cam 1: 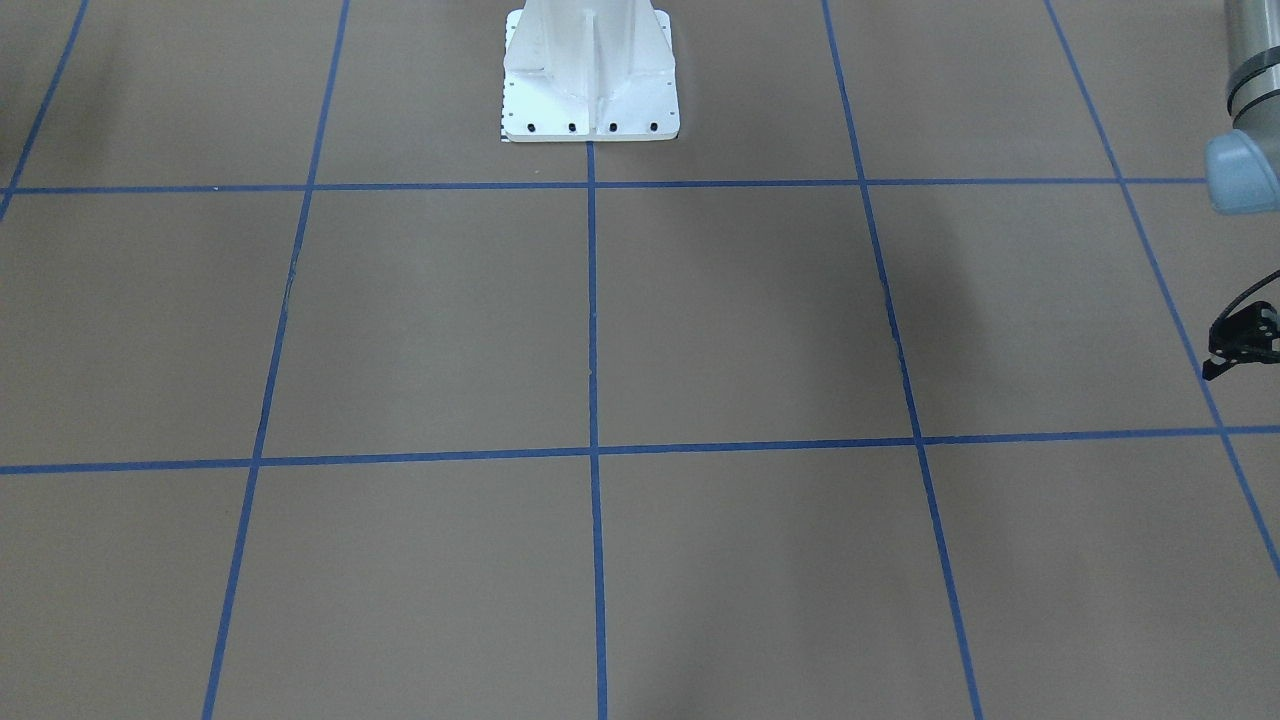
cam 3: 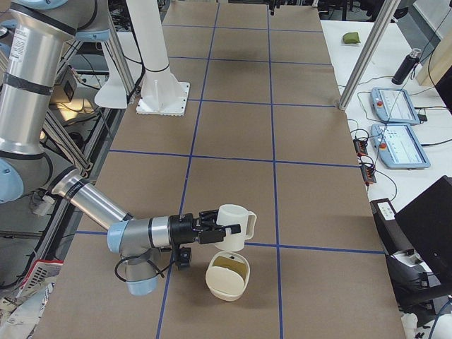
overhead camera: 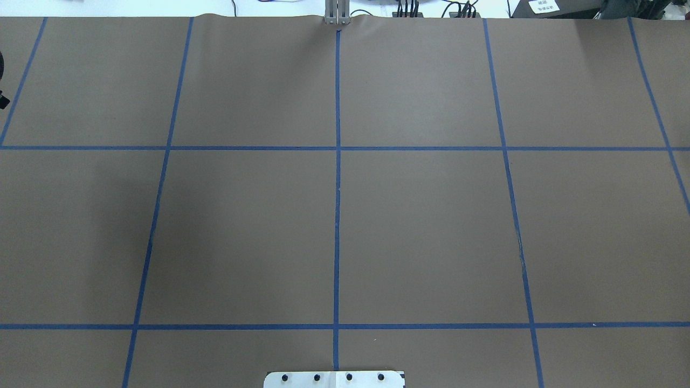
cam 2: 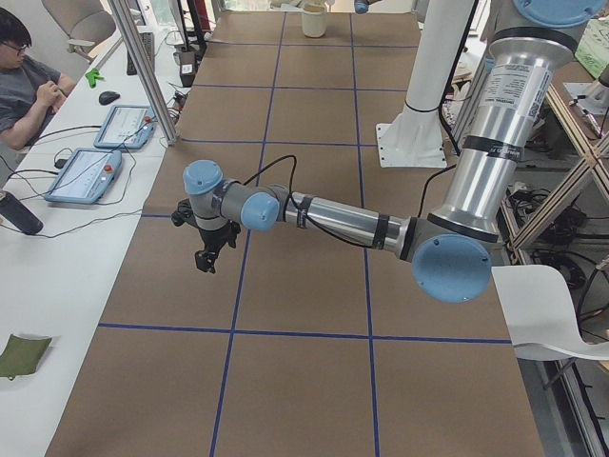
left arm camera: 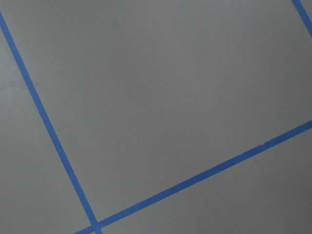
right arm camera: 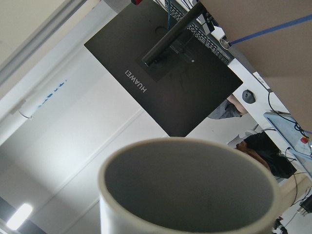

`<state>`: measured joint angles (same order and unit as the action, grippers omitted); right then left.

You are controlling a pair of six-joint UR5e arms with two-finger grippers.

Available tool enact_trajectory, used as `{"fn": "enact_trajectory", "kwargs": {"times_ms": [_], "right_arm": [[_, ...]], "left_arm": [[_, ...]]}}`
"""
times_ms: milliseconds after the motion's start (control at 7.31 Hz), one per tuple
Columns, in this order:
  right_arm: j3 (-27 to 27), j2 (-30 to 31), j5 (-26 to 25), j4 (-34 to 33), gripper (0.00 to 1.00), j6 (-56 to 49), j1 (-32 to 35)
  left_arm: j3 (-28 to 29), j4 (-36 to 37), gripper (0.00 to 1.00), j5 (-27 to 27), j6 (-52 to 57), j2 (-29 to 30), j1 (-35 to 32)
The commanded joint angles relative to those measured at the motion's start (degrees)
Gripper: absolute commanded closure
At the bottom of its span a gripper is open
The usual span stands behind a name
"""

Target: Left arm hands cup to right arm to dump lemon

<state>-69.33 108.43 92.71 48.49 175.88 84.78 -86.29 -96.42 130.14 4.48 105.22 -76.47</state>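
Observation:
In the exterior right view the off-white cup (cam 3: pixel 236 226) is held upside down at the tip of my right gripper (cam 3: pixel 212 232), its mouth turned down, just above an off-white bowl (cam 3: pixel 227 286). I cannot make out a lemon in that bowl. The right wrist view looks into the cup (right arm camera: pixel 190 190); its greyish inside is empty. The right gripper is closed on the cup. My left gripper (cam 2: pixel 205 259) hangs empty above the table, far from the cup; only its edge shows in the front view (cam 1: pixel 1242 340). Its jaws are open.
The brown table has a blue tape grid (overhead camera: pixel 337 178). The white robot base (cam 1: pixel 590 75) stands at the table's robot side. Tablets (cam 3: pixel 399 145), a dark monitor (cam 3: pixel 424 233) and a seated operator (cam 2: pixel 29 86) are along the far side.

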Motion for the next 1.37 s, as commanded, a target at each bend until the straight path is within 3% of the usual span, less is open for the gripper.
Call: {"fn": "enact_trajectory", "kwargs": {"times_ms": [0,137,410,684,1230], "right_arm": [[-2.37,-0.15,9.28,0.99,0.96,-17.67,0.04],[-2.48,-0.15,11.16,0.56,0.95,-23.86,0.04],[-2.57,-0.41,25.08,0.03,0.95,-42.26,0.04],[-3.18,-0.59,31.99,-4.17,0.97,-60.39,0.04],[-8.17,-1.20,43.41,-23.21,1.00,-95.30,0.04]], "left_arm": [[0.25,-0.09,0.00,-0.07,0.00,-0.10,0.00],[0.25,0.00,0.00,0.02,0.00,-0.10,0.00],[0.42,0.00,0.00,-0.07,0.09,-0.19,0.00],[0.34,-0.09,0.00,0.02,0.17,-0.89,0.00],[0.34,-0.09,0.00,0.02,0.17,-1.07,-0.09]]}}
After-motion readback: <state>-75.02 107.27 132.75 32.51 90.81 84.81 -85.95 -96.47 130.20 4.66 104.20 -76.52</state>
